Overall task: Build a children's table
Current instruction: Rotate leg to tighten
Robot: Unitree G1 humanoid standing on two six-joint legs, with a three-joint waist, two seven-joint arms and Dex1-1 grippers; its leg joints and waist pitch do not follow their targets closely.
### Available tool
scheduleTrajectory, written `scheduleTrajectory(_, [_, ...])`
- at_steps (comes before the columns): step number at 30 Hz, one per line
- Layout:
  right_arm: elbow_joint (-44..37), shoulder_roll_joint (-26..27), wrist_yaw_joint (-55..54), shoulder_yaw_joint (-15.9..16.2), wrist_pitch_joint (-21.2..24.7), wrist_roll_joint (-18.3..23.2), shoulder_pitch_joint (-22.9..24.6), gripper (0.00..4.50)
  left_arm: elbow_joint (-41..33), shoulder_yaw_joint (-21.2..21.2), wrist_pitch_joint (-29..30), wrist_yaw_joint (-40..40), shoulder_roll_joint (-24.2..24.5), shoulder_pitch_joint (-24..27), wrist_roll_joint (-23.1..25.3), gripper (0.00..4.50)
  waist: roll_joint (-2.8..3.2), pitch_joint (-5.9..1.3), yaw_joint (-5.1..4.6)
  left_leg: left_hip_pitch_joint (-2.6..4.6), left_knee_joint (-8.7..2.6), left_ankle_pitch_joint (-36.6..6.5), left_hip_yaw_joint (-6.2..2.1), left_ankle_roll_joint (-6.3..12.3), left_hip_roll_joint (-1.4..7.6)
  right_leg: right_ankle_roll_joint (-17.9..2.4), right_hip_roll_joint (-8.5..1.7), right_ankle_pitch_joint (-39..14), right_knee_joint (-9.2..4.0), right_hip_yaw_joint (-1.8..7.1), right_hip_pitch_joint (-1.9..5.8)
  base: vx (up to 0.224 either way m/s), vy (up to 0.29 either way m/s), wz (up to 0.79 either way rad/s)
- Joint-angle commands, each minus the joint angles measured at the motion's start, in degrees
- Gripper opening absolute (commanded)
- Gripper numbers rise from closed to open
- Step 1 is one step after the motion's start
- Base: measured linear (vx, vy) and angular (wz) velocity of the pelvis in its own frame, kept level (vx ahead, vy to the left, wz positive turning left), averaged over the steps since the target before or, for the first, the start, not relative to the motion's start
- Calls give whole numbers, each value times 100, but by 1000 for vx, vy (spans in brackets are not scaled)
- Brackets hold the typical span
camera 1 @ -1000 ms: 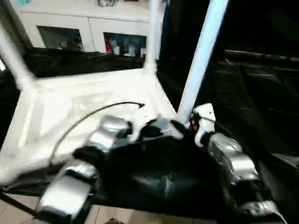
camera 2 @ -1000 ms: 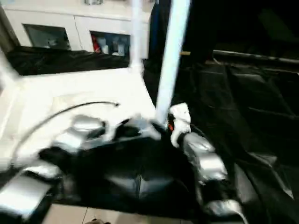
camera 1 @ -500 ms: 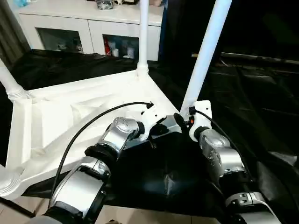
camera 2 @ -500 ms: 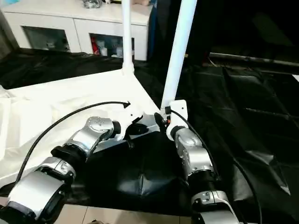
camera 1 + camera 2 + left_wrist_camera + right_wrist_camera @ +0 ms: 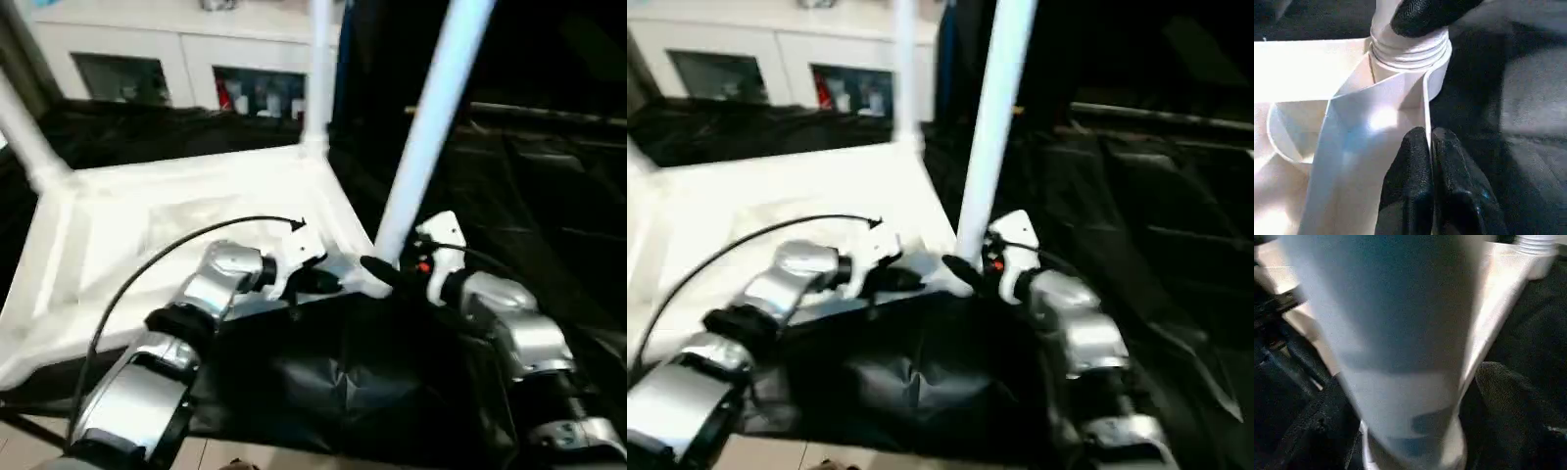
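Table: white plastic rectangular children's table top [image 5: 186, 220] lies ribbed underside up on black-draped counter [image 5: 529, 186].
Leg: white tubular leg [image 5: 431, 117] stands in near corner socket.
Left hand [image 5: 1430, 161]: shut on top's edge.
Right hand [image 5: 387, 274]: fingers spread around leg's base.

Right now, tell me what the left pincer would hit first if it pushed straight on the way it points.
The left pincer, shut on the tabletop's thin rim, points along that rim at the corner socket holding the threaded leg. It would probably meet that socket first; the right pincer's finger sits just above it.
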Motion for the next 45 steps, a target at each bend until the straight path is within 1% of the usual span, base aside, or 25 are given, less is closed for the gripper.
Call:
scheduleTrajectory(1, [-219, -114, 276, 93, 133, 125, 77, 374, -170, -82, 25, -375, 56, 90, -141, 0, -55, -396, 15, 114, -315, -882, -137, 396, 392, -1593, -393, -266, -227, 251, 211, 0, 0, 0])
scheduleTrajectory(2, [-274, -180, 426, 170, 141, 135, 104, 374, -234, -78, 69, -463, 91, 123, -172, 0, -36, -407, 33, 109, -304, -780, -134, 440, 394, -1640, -401, -99, -196, 250, 221, 0, 0, 0])
scheduleTrajectory(3, [-315, -246, 540, 251, 151, 108, 122, 374, -268, -64, 88, -495, 123, 144, -188, 0, -28, -405, 39, 115, -297, -758, -129, 473, 394, -1659, -399, -49, -193, 247, 209, 0, 0, 0])
scheduleTrajectory(4, [-356, -320, 676, 340, 171, 73, 140, 374, -280, -41, 84, -494, 156, 157, -189, 0, -35, -407, 38, 106, -296, -767, -131, 479, 390, -1661, -397, -57, -192, 243, 222, 0, 0, 0])
scheduleTrajectory(5, [-364, -330, 692, 350, 179, 70, 145, 374, -284, -38, 81, -491, 161, 160, -189, 0, -63, -409, 38, 109, -293, -775, -123, 492, 390, -1663, -400, -78, -199, 245, 222, 0, 0, 0])
scheduleTrajectory(6, [-379, -361, 730, 380, 173, 51, 158, 374, -293, -31, 77, -495, 171, 168, -189, 0, -51, -414, 52, 100, -282, -754, -125, 488, 392, -1658, -410, -133, -195, 249, 214, 0, 0, 0])
scheduleTrajectory(8, [-385, -395, 786, 423, 148, 23, 173, 374, -299, -23, 78, -497, 181, 170, -188, 0, -70, -410, 59, 72, -264, -758, -123, 481, 381, -1631, -415, -206, -196, 257, 201, 0, 0, 0])
scheduleTrajectory(11, [-399, -421, 842, 457, 136, -4, 193, 374, -342, -20, 111, -501, 197, 186, -198, 0, -66, -373, 63, 71, -280, -1039, -128, 381, 380, -1532, -420, -725, -250, 264, 175, 0, 0, 0])
scheduleTrajectory(12, [-408, -438, 863, 469, 125, -8, 208, 374, -398, -13, 156, -502, 204, 204, -198, 0, -75, -357, 56, 82, -297, -1263, -135, 263, 386, -1437, -427, -1134, -286, 271, 160, 0, 0, 0])
scheduleTrajectory(14, [-393, -424, 837, 455, 115, 18, 201, 374, -436, -3, 181, -499, 203, 216, -209, 0, -76, -356, 51, 91, -313, -1370, -150, 174, 392, -1347, -433, -1360, -304, 278, 153, 0, 0, 0])
scheduleTrajectory(17, [-375, -395, 838, 434, 87, 65, 171, 374, -462, 0, 200, -494, 202, 226, -217, 0, -76, -363, 40, 93, -312, -1339, -151, 152, 385, -1316, -421, -1304, -301, 281, 146, 0, 0, 0])
scheduleTrajectory(21, [-413, -382, 887, 400, 66, 115, 152, 374, -443, 2, 192, -487, 213, 216, -208, 0, -80, -392, 46, 75, -277, -1044, -139, 276, 373, -1439, -405, -743, -233, 274, 165, 0, 0, 0])
scheduleTrajectory(22, [-420, -381, 897, 389, 60, 115, 151, 374, -448, 6, 201, -485, 214, 218, -208, 0, -77, -394, 51, 77, -273, -1012, -136, 298, 374, -1457, -406, -686, -228, 274, 164, 0, 0, 0])
scheduleTrajectory(24, [-418, -378, 903, 379, 45, 109, 150, 374, -465, 8, 214, -482, 219, 227, -205, 0, -81, -387, 59, 73, -266, -1010, -130, 347, 369, -1475, -413, -714, -236, 271, 166, 0, 0, 0])
scheduleTrajectory(26, [-392, -369, 876, 357, -16, 93, 138, 374, -473, 11, 225, -474, 223, 233, -201, 0, -84, -384, 57, 71, -268, -1063, -135, 322, 368, -1443, -414, -860, -248, 270, 168, 0, 0, 0])
scheduleTrajectory(27, [-381, -362, 869, 344, -15, 102, 132, 357, -469, 12, 226, -472, 224, 232, -199, 0, -81, -383, 54, 71, -272, -1096, -139, 302, 371, -1422, -415, -932, -254, 270, 164, 0, 0, 0])
scheduleTrajectory(28, [-360, -361, 866, 333, -6, 110, 121, 357, -480, 10, 236, -477, 228, 240, -199, 0, -67, -384, 52, 73, -274, -1106, -143, 288, 372, -1417, -414, -944, -252, 270, 165, 0, 0, 0])
scheduleTrajectory(29, [-360, -361, 866, 333, -6, 110, 121, 340, -480, 10, 236, -477, 228, 240, -199, 0, -67, -384, 49, 76, -277, -1113, -143, 282, 374, -1417, -411, -944, -255, 270, 164, 0, 0, 0])
scheduleTrajectory(31, [-336, -366, 862, 326, -1, 120, 127, 328, -482, 13, 249, -479, 227, 241, -198, 0, -85, -389, 46, 76, -272, -1079, -139, 295, 373, -1438, -406, -841, -243, 269, 168, 0, 0, 0])
scheduleTrajectory(32, [-329, -368, 861, 326, -1, 123, 129, 314, -479, 14, 250, -478, 227, 239, -197, 0, -77, -393, 50, 74, -267, -1043, -138, 311, 370, -1453, -403, -781, -233, 269, 169, 0, 0, 0])
scheduleTrajectory(33, [-310, -368, 858, 322, -3, 131, 135, 302, -478, 16, 249, -474, 226, 237, -196, 0, -90, -391, 50, 70, -265, -1022, -136, 327, 369, -1461, -406, -762, -233, 267, 172, 0, 0, 0])
scheduleTrajectory(35, [-286, -366, 858, 322, -14, 134, 132, 291, -474, 15, 247, -468, 231, 236, -193, 0, -78, -392, 54, 72, -263, -1016, -138, 334, 369, -1456, -410, -791, -233, 267, 172, 0, 0, 0])
scheduleTrajectory(37, [-254, -365, 864, 325, -37, 128, 124, 282, -468, 14, 247, -460, 235, 233, -190, 0, -89, -395, 54, 73, -260, -1009, -136, 336, 368, -1453, -409, -789, -232, 267, 172, 0, 0, 0])
scheduleTrajectory(39, [-230, -366, 875, 331, -50, 125, 118, 252, -462, 16, 246, -454, 238, 230, -188, 0, -86, -395, 52, 72, -258, -998, -135, 346, 367, -1454, -406, -786, -231, 266, 171, 0, 0, 0])
scheduleTrajectory(45, [-205, -371, 883, 367, -65, 128, 103, 212, -440, 24, 231, -444, 253, 228, -184, 0, -87, -397, 55, 72, -249, -966, -133, 365, 364, -1464, -403, -745, -223, 266, 170, 0, 0, 0])
